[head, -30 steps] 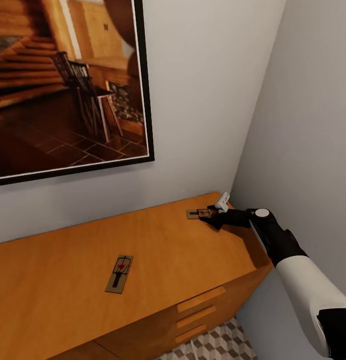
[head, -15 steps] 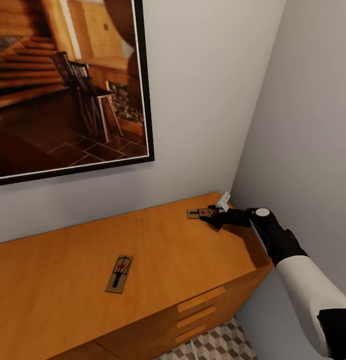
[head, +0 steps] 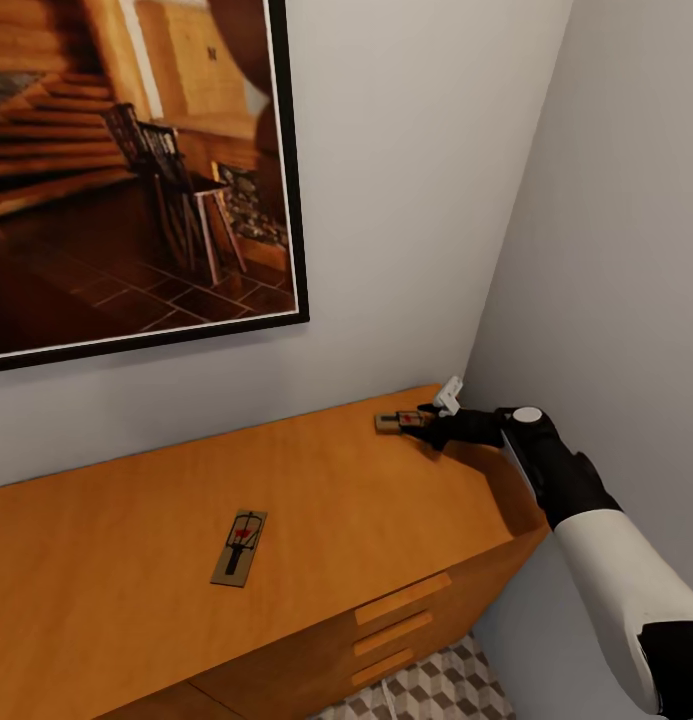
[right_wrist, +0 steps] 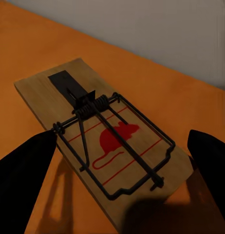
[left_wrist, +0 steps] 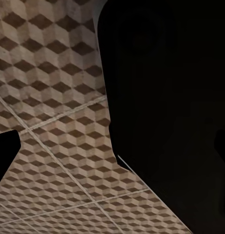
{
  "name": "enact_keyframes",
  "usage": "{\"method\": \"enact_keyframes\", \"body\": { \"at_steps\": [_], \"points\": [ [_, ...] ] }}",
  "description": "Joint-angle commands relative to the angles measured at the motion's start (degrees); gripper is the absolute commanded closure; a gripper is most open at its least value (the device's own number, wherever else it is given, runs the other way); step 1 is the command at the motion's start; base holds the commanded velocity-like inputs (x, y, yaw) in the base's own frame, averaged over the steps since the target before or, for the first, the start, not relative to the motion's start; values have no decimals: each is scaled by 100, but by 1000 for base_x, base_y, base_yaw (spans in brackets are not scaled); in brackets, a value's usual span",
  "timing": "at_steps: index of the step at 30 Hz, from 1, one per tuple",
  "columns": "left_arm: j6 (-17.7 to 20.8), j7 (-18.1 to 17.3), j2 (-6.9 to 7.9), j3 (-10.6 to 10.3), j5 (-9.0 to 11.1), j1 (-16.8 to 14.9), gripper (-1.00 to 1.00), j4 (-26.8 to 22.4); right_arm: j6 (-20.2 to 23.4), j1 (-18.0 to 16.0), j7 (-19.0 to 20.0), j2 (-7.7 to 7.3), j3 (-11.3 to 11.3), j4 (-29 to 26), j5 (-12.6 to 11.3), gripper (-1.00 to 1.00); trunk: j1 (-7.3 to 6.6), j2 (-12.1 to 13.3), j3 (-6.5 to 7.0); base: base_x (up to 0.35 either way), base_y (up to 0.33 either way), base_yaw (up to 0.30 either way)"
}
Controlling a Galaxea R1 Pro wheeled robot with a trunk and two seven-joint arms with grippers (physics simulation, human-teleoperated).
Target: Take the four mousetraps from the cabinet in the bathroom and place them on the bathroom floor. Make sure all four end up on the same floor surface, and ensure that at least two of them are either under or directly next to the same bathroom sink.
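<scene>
The orange-brown cabinet stands against the wall. At the far right of its top, my right gripper is shut on the near end of a mousetrap, held just off the wood. In the right wrist view the mousetrap, a tan board with dark wire and a red mouse mark, lies between the two dark fingers of the right gripper. A second mousetrap lies flat on the cabinet top nearer the front. The left wrist view looks down on the cube-patterned bathroom floor past dark shapes.
A large black-framed picture hangs on the wall above the cabinet. A side wall forms a tight corner beside my right arm. Drawer handles line the cabinet front, with a strip of tiled floor below.
My right gripper has risen slightly and the far-right mousetrap has come up with it, off the cabinet top. The other mousetrap has not moved.
</scene>
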Motion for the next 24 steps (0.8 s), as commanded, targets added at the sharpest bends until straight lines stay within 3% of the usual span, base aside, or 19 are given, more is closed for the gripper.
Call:
{"method": "enact_keyframes", "body": {
  "at_steps": [1,16,24],
  "points": [
    [-3,7,-6,-47,46,-5,-100,12,50,-3,16,-4,5,-23,15,100,0,-3,-5,0,0,0],
    [-3,7,-7,-47,44,0,-100,12,831,-3,309,-11,1,-544,20,100,0,-3,-5,0,0,0],
    [-3,7,-4,-47,43,0,-100,12,938,-3,331,-8,5,-586,23,100,0,-3,-5,-10,0,0]
  ]
}}
